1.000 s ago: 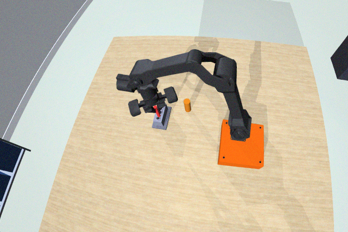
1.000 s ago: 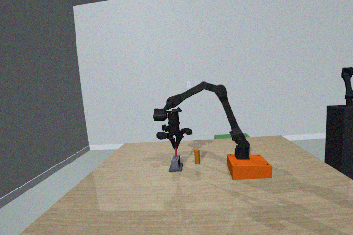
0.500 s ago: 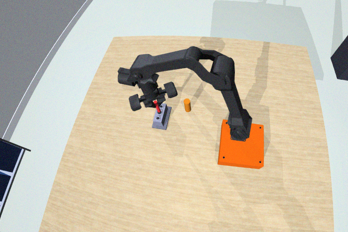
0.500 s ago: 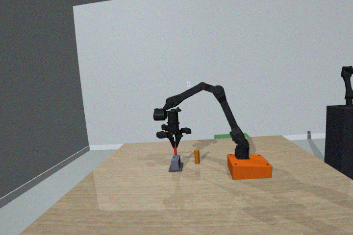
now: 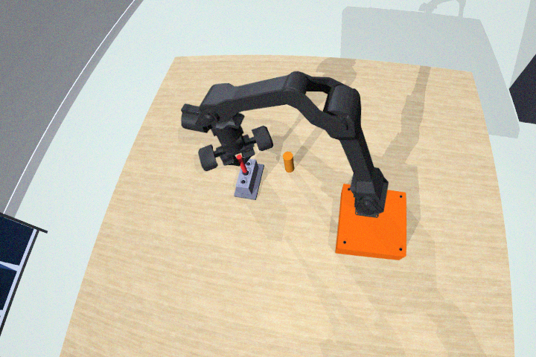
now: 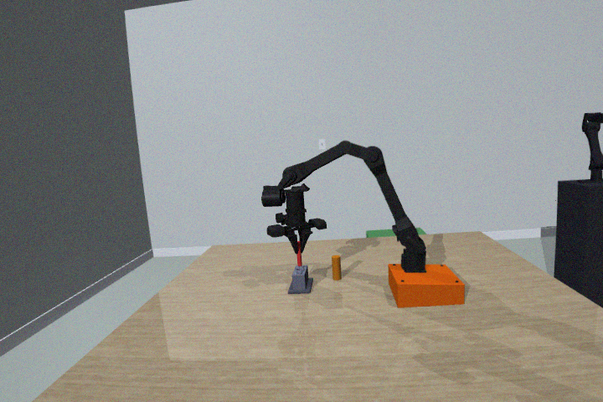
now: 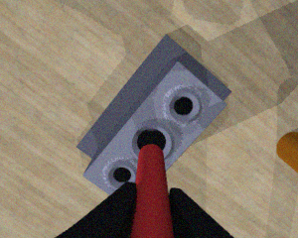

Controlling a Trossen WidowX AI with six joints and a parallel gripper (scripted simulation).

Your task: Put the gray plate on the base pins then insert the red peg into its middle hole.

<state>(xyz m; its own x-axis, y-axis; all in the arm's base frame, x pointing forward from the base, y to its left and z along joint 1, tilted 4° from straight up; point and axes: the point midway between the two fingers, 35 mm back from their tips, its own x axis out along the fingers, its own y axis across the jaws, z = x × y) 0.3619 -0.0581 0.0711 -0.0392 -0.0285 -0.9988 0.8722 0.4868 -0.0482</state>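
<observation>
Fingers [image 5: 243, 158] [image 6: 299, 251] are clenched on the red peg [image 5: 243, 163] [image 6: 299, 258] [image 7: 151, 183], one on either side, its lower end jutting out towards the gray plate [image 5: 252, 170] [image 6: 300, 270] [image 7: 196, 84]. It should handle as a light, stiff rod, unlikely to bend or break; its smooth round side might slip or tilt if the tip catches the rim. The upper part is the right place to hold, leaving length free for the hole. The peg is slim, plain red and evenly thick, with a rounded edge at the tip, and stands nearly upright at the plate's middle hole [image 7: 151, 139]; whether the tip has entered cannot be told. The plate appears to lie flat over its base, a gray-blue block with a wider foot on the worktop [image 5: 184, 252] [image 6: 245, 332] [image 7: 35, 198]. An orange cylinder [image 5: 288, 162] [image 6: 336, 267] [image 7: 295, 151] stands apart, nearer the arm's orange mount [image 5: 371, 235] [image 6: 430, 293].
</observation>
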